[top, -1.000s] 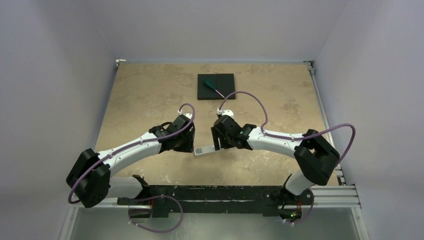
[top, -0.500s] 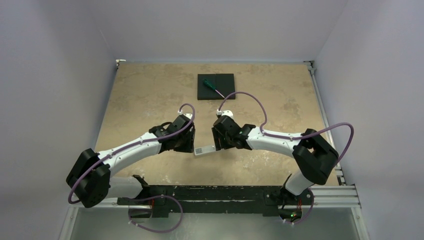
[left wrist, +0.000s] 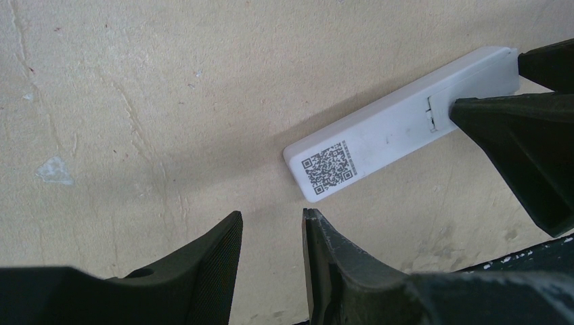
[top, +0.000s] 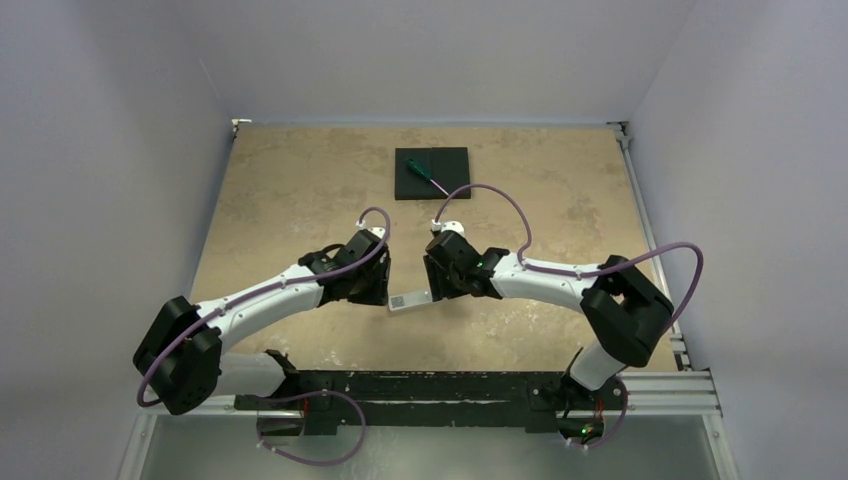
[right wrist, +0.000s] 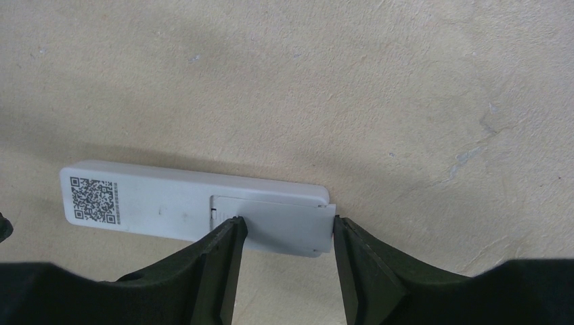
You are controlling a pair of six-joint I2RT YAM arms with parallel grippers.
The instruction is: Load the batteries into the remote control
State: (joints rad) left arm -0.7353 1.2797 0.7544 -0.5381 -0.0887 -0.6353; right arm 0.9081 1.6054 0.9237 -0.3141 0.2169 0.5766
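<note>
Remote control: the slim white rectangular plastic remote control (right wrist: 169,203) lies flat on the beige stone-patterned tabletop (top: 300,180), between the two arms and near their grippers, back side up.
Back face: a black-and-white QR code label (right wrist: 93,200) sits at one end and the flat white battery cover (right wrist: 271,217) at the other.
Long axis: it runs nearly across the tabletop. The label end points toward the left arm and slightly nearer, the cover end toward the right arm.
Right gripper: the right gripper (right wrist: 288,227) has its jaws open, bracketing the cover end along the remote's length. No firm clamp shows.
Left gripper: the left gripper (left wrist: 272,220) hovers just beside the label end, jaws parted and empty.
Progress: early, by my judgement. The cover is slid partly out, the compartment is slightly open, and no batteries appear in any view.
Left to do: remove the cover, fetch the batteries, seat them.
Far side: a black square pad (top: 455,175) carries a green-handled screwdriver (top: 425,178), well apart.
</note>
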